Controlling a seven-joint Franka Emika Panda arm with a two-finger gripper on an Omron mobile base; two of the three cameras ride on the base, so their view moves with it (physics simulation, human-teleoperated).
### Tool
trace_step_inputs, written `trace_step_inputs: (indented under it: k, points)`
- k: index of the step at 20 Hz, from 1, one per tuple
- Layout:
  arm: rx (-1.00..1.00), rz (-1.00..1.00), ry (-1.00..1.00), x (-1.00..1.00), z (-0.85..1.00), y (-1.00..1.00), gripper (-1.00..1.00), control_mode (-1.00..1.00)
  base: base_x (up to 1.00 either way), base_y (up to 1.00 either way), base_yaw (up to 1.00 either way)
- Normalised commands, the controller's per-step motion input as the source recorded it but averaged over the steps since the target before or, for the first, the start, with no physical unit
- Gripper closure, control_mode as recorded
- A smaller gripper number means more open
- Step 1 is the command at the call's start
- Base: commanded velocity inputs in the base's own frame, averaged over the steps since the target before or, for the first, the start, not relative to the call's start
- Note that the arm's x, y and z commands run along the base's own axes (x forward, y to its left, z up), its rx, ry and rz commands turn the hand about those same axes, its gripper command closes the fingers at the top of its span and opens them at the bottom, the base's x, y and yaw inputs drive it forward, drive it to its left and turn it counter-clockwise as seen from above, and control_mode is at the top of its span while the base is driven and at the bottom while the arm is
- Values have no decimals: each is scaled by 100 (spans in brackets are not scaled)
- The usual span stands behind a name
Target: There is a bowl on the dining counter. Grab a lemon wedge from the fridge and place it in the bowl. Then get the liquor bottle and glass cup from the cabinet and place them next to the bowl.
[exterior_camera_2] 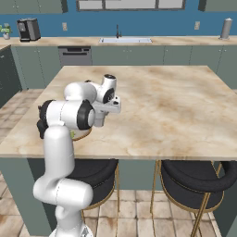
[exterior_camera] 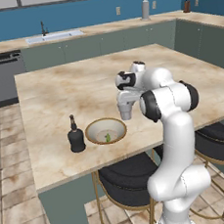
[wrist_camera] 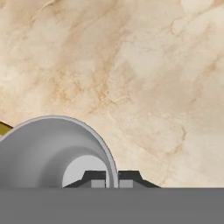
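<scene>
Lemon wedge (exterior_camera: pixel 107 137) lying in bowl (exterior_camera: pixel 92 127), liquor bottle (exterior_camera: pixel 76 136) standing beside; pincer (wrist_camera: pixel 111 179) gripping glass cup (exterior_camera: pixel 126 110) rim, hovering over counter (exterior_camera: pixel 57 90); cup placement remaining.

Glass cup (wrist_camera: pixel 48 153): in the hand view its left part is cut off by the picture's edge, its lower part hidden by the gripper, and the finger tips (wrist_camera: pixel 94 178) show only as small dark stubs astride its rim; in the left base view the cup (exterior_camera: pixel 126 111) hides the finger tips. Bowl (exterior_camera_2: pixel 82 134): in the right base view nearly all hidden behind the arm, a sliver of rim left. Lemon wedge (exterior_camera: pixel 107 136): a speck in the bowl, shape too small to tell.
</scene>
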Motion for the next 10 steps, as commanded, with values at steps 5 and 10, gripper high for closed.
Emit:
trace_step_inputs:
  k: [5, 10]
  points:
    - [-8, 0, 0, -8, -11, -6, 100, -100, 0, 0, 0]
    - [1, 0, -2, -33, -24, -3, 100, -100, 0, 0, 0]
